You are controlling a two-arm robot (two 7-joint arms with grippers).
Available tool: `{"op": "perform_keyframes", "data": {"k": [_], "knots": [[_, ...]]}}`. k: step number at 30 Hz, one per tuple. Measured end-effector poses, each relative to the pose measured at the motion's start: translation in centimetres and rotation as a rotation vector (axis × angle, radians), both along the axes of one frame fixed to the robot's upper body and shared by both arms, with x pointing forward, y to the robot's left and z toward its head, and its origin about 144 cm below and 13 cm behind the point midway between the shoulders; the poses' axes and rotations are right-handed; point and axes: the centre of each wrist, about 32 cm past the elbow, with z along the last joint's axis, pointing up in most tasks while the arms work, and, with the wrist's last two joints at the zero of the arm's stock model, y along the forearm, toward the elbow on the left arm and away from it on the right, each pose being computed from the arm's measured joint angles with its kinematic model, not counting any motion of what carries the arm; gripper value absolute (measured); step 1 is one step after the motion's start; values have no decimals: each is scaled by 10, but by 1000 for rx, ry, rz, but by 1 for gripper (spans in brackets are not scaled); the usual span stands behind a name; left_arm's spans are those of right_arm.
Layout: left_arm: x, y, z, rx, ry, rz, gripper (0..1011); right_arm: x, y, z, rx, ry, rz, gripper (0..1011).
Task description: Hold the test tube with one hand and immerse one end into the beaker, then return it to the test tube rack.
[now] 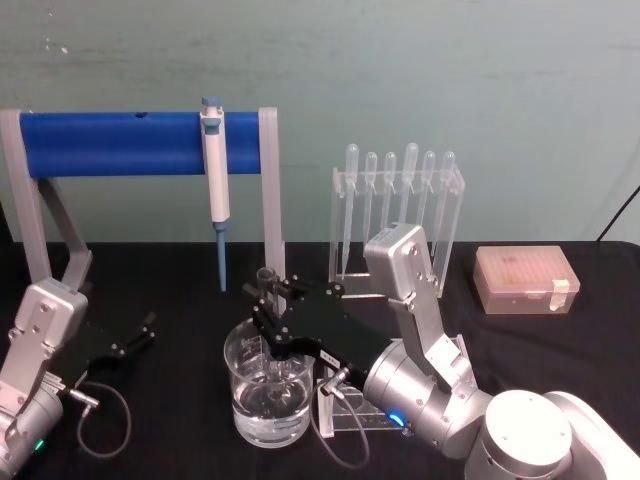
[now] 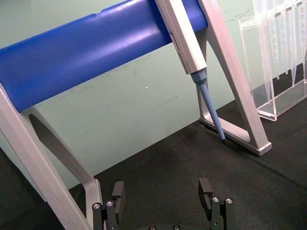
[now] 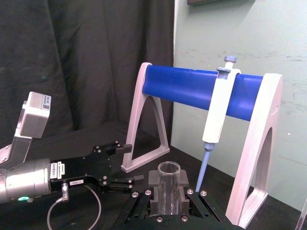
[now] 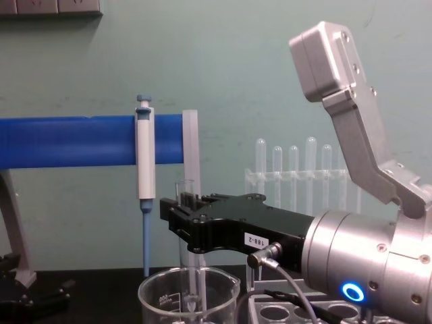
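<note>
Right gripper [image 1: 268, 292], centre frame: fingers clamped on the test tube [image 1: 265, 274] just below its rim. Tube's long axis is vertical, lower end inside the beaker [image 1: 243, 395], lower centre. Test tube rack [image 4: 287, 312] sits right of the beaker, under that arm. Likely next: lift straight up, then carry right. Left gripper [image 1: 140, 335] parked lower left, fingers spread.

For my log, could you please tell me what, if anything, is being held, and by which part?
The right hand grips the test tube just below its rimmed mouth; the left hand holds nothing.
</note>
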Motion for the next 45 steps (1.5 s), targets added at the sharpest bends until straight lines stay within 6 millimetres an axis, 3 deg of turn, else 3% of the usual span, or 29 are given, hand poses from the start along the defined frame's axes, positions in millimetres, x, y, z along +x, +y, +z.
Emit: {"op": "perform_keyframes", "data": {"k": [45], "knots": [[0, 0, 0, 0, 0, 0, 1000, 0, 0, 0, 0, 0, 0, 231]]}}
